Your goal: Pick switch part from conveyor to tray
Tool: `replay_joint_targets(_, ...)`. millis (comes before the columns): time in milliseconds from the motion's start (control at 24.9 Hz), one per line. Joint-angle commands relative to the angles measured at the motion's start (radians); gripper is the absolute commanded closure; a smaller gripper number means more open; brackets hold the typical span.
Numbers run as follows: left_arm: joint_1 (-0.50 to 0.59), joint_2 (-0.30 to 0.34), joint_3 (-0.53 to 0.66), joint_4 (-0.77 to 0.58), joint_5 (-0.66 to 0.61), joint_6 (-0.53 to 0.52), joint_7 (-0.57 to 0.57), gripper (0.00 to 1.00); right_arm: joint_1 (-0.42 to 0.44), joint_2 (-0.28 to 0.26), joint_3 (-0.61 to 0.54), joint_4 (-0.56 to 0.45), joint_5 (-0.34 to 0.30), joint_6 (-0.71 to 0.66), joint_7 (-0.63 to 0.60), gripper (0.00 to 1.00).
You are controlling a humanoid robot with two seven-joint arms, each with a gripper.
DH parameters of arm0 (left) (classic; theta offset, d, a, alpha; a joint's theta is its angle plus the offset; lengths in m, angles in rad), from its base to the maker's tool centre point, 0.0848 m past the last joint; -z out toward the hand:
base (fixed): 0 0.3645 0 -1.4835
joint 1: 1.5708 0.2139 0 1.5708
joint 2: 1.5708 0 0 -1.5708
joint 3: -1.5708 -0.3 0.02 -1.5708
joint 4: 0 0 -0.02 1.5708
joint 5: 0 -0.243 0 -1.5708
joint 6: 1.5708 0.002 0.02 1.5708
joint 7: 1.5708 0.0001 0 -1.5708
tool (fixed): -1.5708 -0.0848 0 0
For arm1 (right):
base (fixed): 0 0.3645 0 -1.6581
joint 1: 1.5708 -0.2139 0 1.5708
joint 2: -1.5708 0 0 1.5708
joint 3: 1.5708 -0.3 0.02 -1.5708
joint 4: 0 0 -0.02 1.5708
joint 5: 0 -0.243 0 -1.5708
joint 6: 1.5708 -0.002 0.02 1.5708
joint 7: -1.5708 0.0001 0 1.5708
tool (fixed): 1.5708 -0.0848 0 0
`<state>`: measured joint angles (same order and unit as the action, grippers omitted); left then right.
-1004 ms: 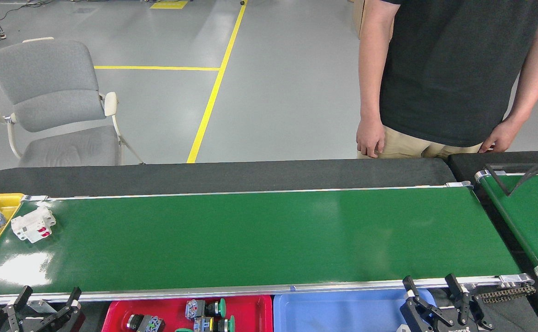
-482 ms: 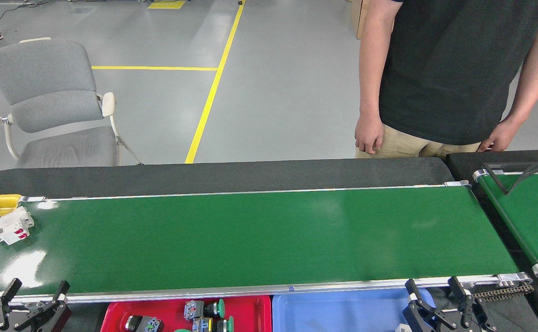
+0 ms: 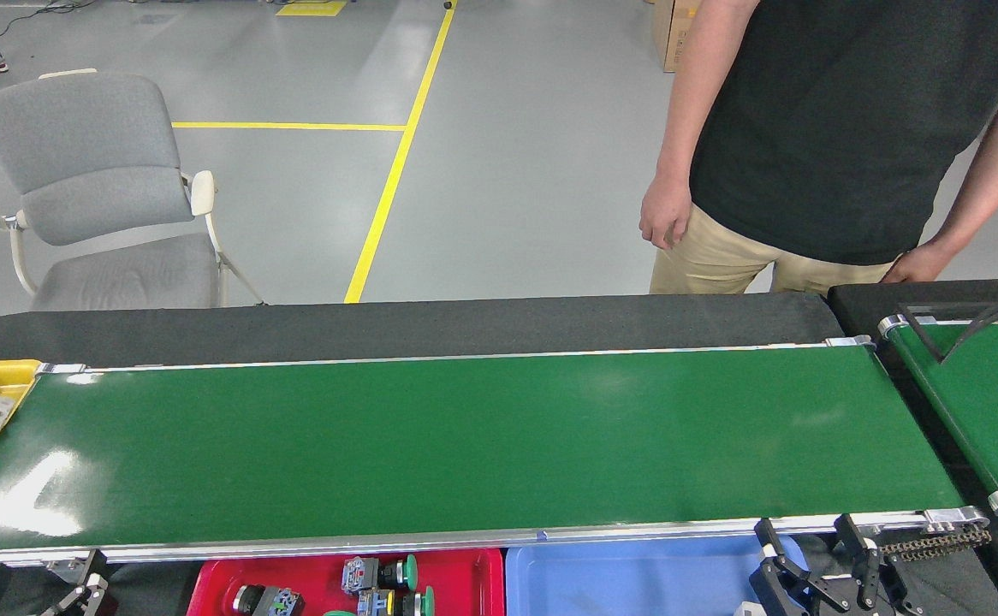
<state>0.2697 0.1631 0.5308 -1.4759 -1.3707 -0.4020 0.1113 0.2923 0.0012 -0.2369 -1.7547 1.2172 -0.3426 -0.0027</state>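
Head view: conveyor [image 3: 465, 445] carries no switch part. Red tray [image 3: 208, 590], just below the near rail, holds several. Right gripper [image 3: 816, 560] jaws spread, holding nothing; left gripper [image 3: 37, 590] mostly cropped, cannot tell its state. Best to hold both low, wait for a part, then close squarely.

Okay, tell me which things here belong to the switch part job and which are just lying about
Job: conveyor, red tray, left gripper, right gripper.
Lying about: blue tray, yellow tray, chair, second belt, person.
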Motion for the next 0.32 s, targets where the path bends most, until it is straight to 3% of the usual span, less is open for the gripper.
replay_joint_targets(0, -0.006, 0.01, 0.002, -0.029, 0.002, 0.003, 0.01, 0.0, -0.002, -0.013, -0.012, -0.016, 0.002, 0.005, 0.006, 0.0)
replay_joint_targets(281, -0.006, 0.024, 0.0, -0.06, 0.002, -0.021, 0.013, 0.0, -0.004, -0.017, -0.01, -0.016, 0.019, 0.074, 0.038, 0.0)
